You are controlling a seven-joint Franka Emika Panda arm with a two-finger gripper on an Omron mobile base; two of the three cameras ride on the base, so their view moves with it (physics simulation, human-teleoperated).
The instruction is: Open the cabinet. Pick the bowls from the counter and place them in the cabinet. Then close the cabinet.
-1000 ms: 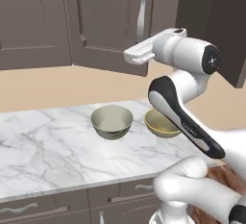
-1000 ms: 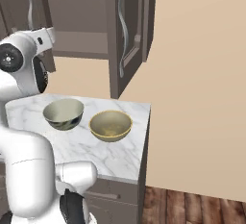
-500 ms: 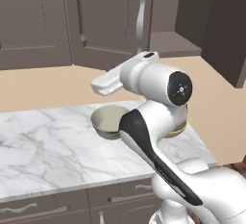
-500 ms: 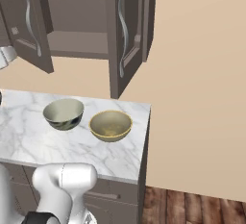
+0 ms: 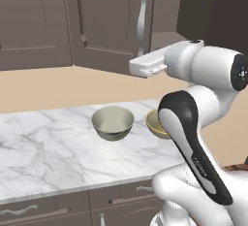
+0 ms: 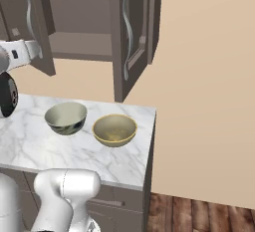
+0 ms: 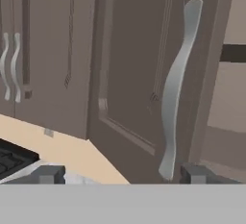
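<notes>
Dark brown panelled wall cabinet (image 5: 111,21) stands open above the white grey-veined marble counter (image 5: 43,147), which bears a pale grey-cream round bowl (image 5: 113,122) and a mustard-yellow bowl (image 5: 156,123). From the right, both doors hang ajar. The hand view shows the wavy silver bar handle (image 7: 178,86); the two-finger gripper (image 7: 122,174) gapes wide, empty. No writing shows.

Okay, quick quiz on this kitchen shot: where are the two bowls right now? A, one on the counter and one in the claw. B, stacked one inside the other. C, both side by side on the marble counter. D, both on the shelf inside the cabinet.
C: the grey-cream bowl and the mustard-yellow bowl sit side by side on the counter, apart from each other, while the open cabinet shelf above holds no bowl.
</notes>
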